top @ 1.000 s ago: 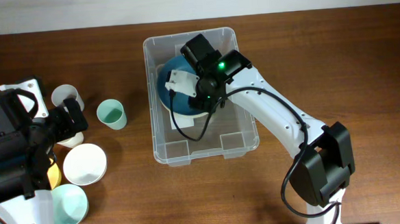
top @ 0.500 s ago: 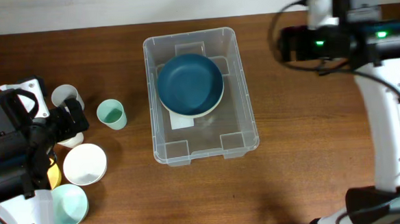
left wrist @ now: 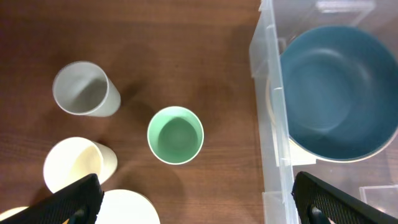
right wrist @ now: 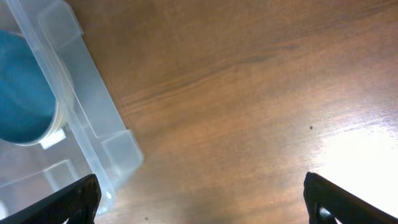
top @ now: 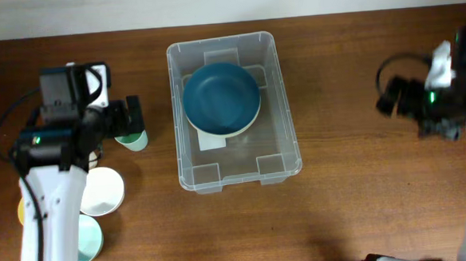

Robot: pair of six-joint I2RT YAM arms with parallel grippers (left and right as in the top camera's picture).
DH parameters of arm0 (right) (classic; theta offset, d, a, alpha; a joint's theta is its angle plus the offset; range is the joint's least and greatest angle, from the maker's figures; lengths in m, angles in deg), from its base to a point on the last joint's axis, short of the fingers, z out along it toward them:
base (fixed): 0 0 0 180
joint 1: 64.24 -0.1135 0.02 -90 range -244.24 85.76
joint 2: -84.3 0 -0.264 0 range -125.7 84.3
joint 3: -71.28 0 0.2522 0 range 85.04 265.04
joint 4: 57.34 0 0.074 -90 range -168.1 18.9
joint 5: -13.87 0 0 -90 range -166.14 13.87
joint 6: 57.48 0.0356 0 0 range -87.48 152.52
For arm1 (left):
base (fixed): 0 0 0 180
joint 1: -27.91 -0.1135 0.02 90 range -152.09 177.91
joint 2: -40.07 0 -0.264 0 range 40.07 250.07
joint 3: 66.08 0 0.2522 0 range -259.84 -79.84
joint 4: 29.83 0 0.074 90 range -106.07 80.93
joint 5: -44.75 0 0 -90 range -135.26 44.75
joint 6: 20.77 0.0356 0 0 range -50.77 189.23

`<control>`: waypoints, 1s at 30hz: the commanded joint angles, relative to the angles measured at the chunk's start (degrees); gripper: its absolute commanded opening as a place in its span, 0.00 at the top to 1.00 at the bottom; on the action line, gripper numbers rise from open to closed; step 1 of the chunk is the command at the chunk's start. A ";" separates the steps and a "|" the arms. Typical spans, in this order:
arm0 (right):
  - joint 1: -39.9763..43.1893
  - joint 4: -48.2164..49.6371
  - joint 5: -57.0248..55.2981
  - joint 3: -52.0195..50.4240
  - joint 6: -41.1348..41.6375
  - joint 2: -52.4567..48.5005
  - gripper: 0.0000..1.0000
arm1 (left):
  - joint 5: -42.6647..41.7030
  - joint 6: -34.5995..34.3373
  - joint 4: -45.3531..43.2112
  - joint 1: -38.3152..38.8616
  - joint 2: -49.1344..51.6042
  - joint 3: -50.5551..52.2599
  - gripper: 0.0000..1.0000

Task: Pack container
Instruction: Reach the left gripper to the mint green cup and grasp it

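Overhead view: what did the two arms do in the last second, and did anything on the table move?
The right gripper lifted out of the container, leaving the blue bowl inside, and swung away over the right side of the table, open and empty. The left gripper moved sideways and now hovers open above the green cup. Bowl, container and green cup stayed where they were.

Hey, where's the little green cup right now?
In the left wrist view, the green cup stands on the table just left of the container, with a grey cup and a cream cup further left.
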 commanded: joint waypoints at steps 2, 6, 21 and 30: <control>-1.42 3.04 0.48 -14.32 -2.78 10.73 0.01 | 1.66 -2.03 0.37 0.00 7.08 -4.92 0.01; -1.55 7.48 0.50 -25.03 -2.78 13.64 0.01 | 1.51 -2.03 0.55 0.02 14.45 -8.02 0.01; -1.55 12.57 0.50 -31.61 -2.95 12.85 0.01 | -4.35 -1.84 -0.70 0.66 36.20 -8.24 0.01; -1.55 12.52 0.50 -31.61 -2.95 12.85 0.01 | -4.35 -1.86 -0.81 0.66 43.67 -8.26 0.28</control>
